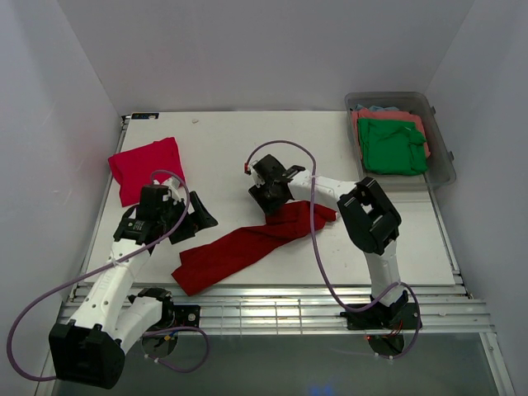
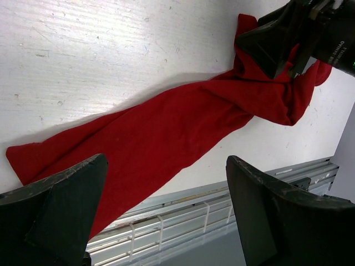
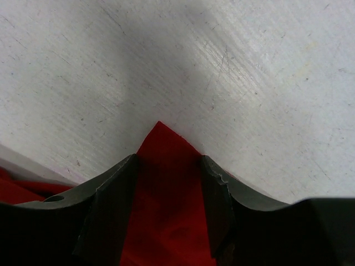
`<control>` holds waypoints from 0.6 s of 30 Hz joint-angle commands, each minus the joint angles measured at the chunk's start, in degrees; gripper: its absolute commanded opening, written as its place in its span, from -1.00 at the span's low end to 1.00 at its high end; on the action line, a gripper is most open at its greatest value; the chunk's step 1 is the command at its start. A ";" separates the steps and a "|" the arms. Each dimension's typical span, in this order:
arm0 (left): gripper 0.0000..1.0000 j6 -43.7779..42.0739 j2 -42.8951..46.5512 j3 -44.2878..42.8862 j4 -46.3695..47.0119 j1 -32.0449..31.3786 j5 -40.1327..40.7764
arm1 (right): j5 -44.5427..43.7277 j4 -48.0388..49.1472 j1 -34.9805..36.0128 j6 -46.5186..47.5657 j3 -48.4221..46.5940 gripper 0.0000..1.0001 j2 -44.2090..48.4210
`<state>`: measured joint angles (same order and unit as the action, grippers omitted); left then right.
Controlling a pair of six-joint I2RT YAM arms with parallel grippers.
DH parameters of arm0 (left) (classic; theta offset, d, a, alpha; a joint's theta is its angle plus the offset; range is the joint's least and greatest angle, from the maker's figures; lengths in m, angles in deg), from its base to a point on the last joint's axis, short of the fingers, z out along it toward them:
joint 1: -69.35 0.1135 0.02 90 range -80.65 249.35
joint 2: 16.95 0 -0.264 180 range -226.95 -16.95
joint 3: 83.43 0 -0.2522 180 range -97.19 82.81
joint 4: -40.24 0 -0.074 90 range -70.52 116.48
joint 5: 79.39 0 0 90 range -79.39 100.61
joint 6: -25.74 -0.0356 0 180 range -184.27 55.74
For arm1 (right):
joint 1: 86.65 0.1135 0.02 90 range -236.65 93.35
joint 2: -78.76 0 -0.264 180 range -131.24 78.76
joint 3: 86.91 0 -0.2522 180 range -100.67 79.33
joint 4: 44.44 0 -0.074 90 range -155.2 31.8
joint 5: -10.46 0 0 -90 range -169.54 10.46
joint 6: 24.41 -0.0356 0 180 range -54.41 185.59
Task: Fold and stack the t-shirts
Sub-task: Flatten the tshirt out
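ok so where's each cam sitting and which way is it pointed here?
Top external: above and behind the bases, looking down over the table; both arms show whole, left hand open.
Left wrist: on the left arm, looking low across the table at the dark red t-shirt; its own fingers show.
Right wrist: on the right arm, close over the table; its fingers pinch the same t-shirt.
Shared: top and left wrist both show the right hand on the dark red t-shirt.
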<state>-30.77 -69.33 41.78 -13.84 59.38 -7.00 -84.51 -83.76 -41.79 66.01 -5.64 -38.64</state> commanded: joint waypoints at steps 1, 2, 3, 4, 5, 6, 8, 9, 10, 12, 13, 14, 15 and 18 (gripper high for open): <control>0.96 -0.01 1.40 -0.62 -0.29 -0.22 -0.76 | 0.93 0.43 0.05 0.01 -0.37 0.10 -0.46; 0.96 -0.01 1.49 -0.71 -0.46 -0.22 -0.68 | 1.02 0.42 0.05 0.01 -0.11 0.08 -0.54; 0.96 -0.01 1.49 -0.80 -0.47 -0.22 -0.59 | 1.10 0.34 0.05 0.01 0.50 0.04 -0.46; 0.96 -0.01 1.58 -0.97 -0.55 -0.22 -0.59 | 0.67 0.34 0.05 0.01 0.85 -0.05 -0.46; 0.96 -0.10 1.58 -0.98 -0.55 -0.22 -0.59 | 0.32 0.16 0.05 0.01 0.94 -0.36 -0.46; 0.96 -0.18 1.58 -1.06 -0.64 -0.22 -0.50 | 0.05 -0.01 -0.04 0.01 0.86 -0.56 -0.54; 0.96 -0.27 1.49 -1.41 -0.64 -0.22 -0.50 | -0.47 -0.63 -0.04 0.01 0.68 -0.84 -0.72; 0.96 -0.45 1.32 -1.50 -0.64 -0.22 -0.41 | -0.65 -0.89 -0.04 0.01 0.16 -0.85 -0.63; 0.96 -0.62 1.23 -1.68 -0.64 -0.22 -0.32 | -1.78 -1.50 -0.12 0.01 -0.45 -0.84 -0.28; 0.96 -0.80 1.05 -2.20 -0.55 -0.22 -0.06 | -3.19 -2.56 -0.12 -1.29 -2.21 -0.85 0.33; 0.96 -0.89 1.05 -2.47 -0.64 -0.30 0.11 | -5.20 -3.17 -0.21 -1.22 -5.18 -0.85 1.55; 0.96 -0.89 0.97 -2.82 -0.55 -0.22 0.29 | -6.44 -5.18 -0.30 -1.13 -7.21 -0.85 2.17; 0.96 -1.06 0.88 -3.00 -0.55 -0.22 0.38 | -7.85 -6.51 -0.39 -0.69 -9.75 -0.85 2.88; 0.96 -1.59 -0.18 -3.96 -0.64 -0.22 0.91 | -14.34 -12.66 -0.83 1.14 -22.49 -0.84 5.60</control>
<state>-31.25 -69.24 40.51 -14.43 59.38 -6.69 -90.98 -93.01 -42.05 65.73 -16.24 -39.08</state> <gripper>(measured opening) 0.979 0.108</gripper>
